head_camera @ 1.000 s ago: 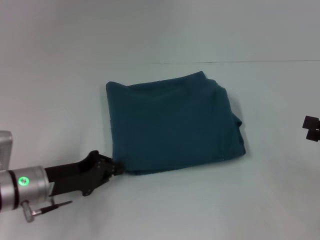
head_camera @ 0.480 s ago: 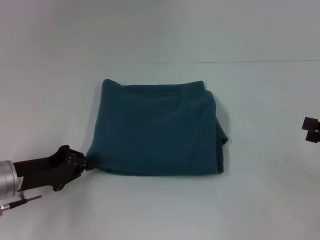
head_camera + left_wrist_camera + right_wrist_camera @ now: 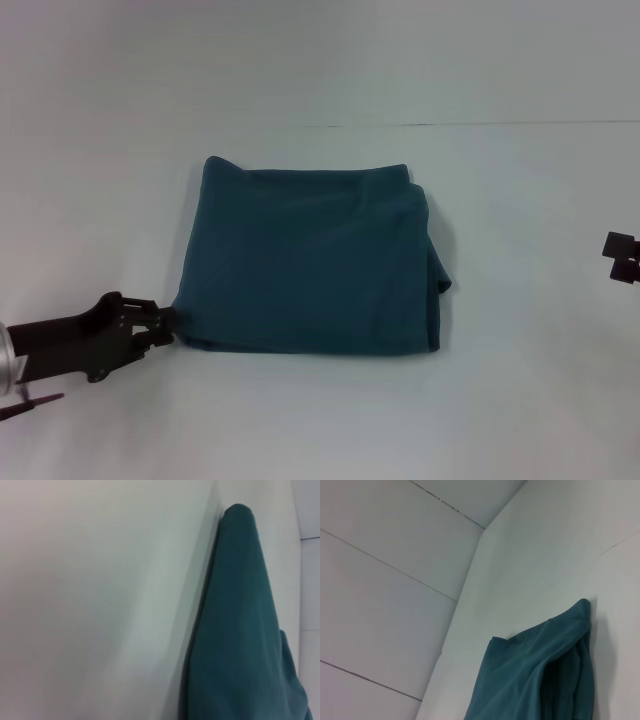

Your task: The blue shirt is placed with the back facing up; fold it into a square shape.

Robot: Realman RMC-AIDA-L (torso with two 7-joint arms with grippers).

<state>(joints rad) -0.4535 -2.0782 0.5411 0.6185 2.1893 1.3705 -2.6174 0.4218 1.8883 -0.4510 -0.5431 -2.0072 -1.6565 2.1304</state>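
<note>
left end effector (image 3: 165, 322) sits at blue shirt (image 3: 310, 262) near-left corner, jaw state unclear; shirt lies rightward; right end effector (image 3: 622, 256) far.

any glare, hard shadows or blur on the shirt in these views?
Head view: even, soft light, no glare; the blue shirt casts only soft shadows along its left and right edges. Left wrist view: a broad soft shadow lies on the table beside the shirt's fold. Right wrist view: dark shading only inside the open folds.
</note>
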